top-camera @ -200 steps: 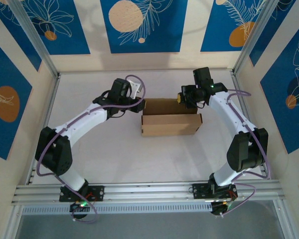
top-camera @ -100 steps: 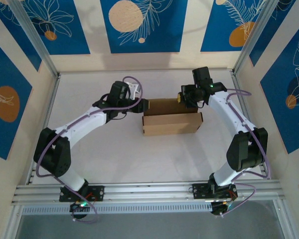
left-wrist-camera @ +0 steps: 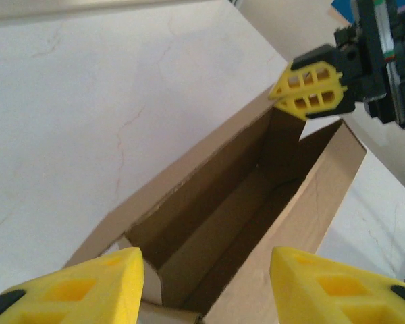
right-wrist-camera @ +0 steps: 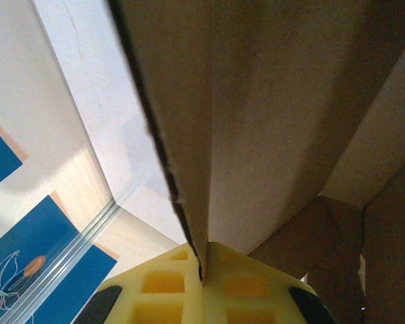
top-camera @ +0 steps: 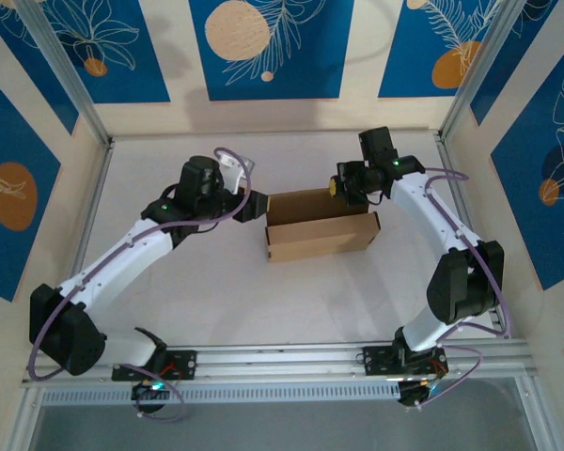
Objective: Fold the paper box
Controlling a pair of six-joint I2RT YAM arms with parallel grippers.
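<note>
The paper box (top-camera: pixel 320 225) is a brown, shallow, open-topped box in the middle of the table. My left gripper (top-camera: pixel 254 205) stands open just off its left end. From the left wrist, the yellow fingers (left-wrist-camera: pixel 74 290) spread to either side of the box's near end (left-wrist-camera: pixel 256 202) without touching it, and I look down into its empty inside. My right gripper (top-camera: pixel 343 185) is shut on the box's back wall near the far right corner. Seen from the right wrist, that gripper (right-wrist-camera: pixel 204 283) pinches the thin cardboard wall (right-wrist-camera: pixel 256 121) between its pads.
The white tabletop (top-camera: pixel 216 282) has bare room in front of the box and to its left. Aluminium rails (top-camera: pixel 263 362) run along the near edge, and blue-patterned walls close in the other three sides.
My left gripper has let go of the box's left end, opened, and drawn back to the left. The right gripper has kept its grip on the back wall.
</note>
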